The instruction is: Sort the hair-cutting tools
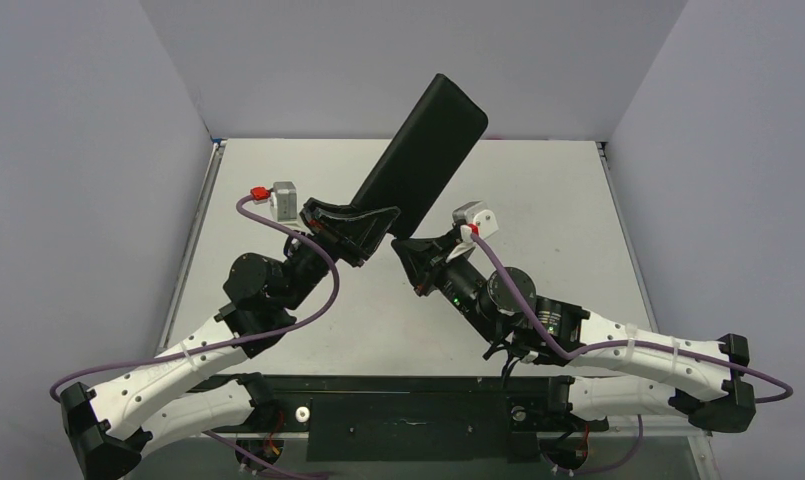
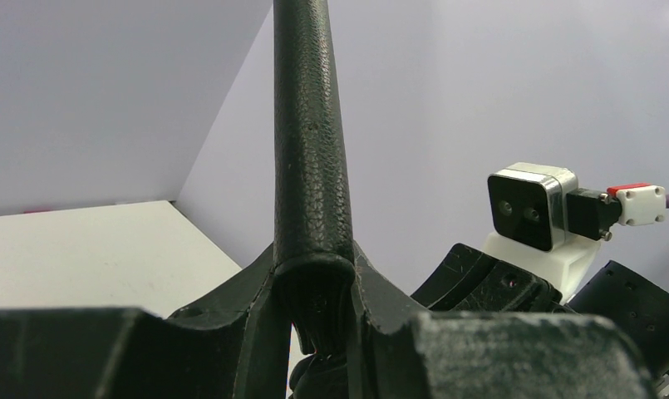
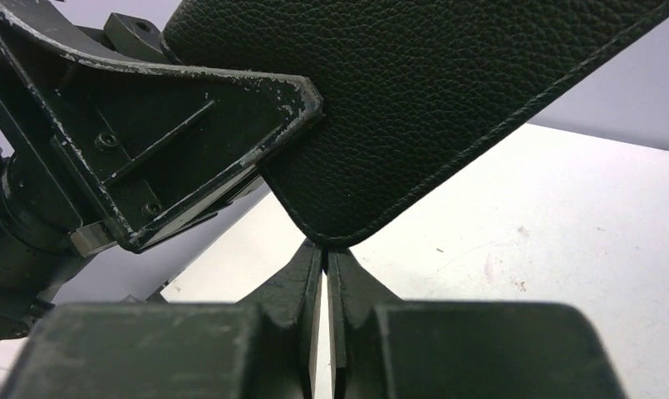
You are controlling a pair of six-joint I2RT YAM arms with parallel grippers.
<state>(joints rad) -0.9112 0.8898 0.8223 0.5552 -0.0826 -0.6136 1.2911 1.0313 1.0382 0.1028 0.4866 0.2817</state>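
Note:
A flat black zip case [image 1: 423, 150] is held up in the air, slanting up toward the back wall. My left gripper [image 1: 356, 228] is shut on its lower end. In the left wrist view the case [image 2: 310, 125] stands edge-on between the fingers of the left gripper [image 2: 314, 259]. My right gripper [image 1: 403, 247] is just below it. In the right wrist view its tips [image 3: 324, 247] are shut together on the rim of the case's rounded lower corner [image 3: 414, 108]. The silver scissors and the black comb are out of view.
The white table [image 1: 538, 200] lies under both arms, with grey walls on three sides. The left gripper's body [image 3: 148, 150] is close to the right gripper. The right wrist camera [image 2: 530, 208] shows beside the case.

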